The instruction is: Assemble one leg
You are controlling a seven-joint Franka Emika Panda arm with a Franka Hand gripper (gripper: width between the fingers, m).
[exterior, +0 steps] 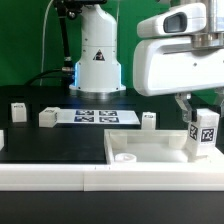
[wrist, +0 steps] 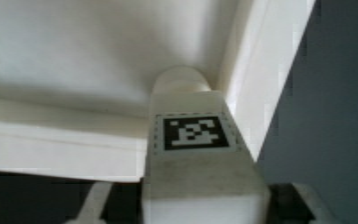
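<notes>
One leg (exterior: 204, 137) is pinched upright in the gripper (exterior: 200, 112), tag facing the room. It hangs over the end of the panel (exterior: 150, 150) toward the exterior view's right, nearest me. In the wrist view its tip sits close beside the panel's raised rim (wrist: 247, 70), but I cannot tell whether it touches the panel floor.

To do this well, I'd say the leg wants keeping plumb and lined up with its corner hole, which is hidden from me, ahead of any push down. A tilt would likely jam it against the rim. A firm squeeze matters too, as the plastic looks slick.

Above, the arm (exterior: 175, 55) reaches in with its hand pointing straight down. Farther back lie spare legs (exterior: 47, 117) and the marker board (exterior: 95, 117), then the base (exterior: 97, 60).
</notes>
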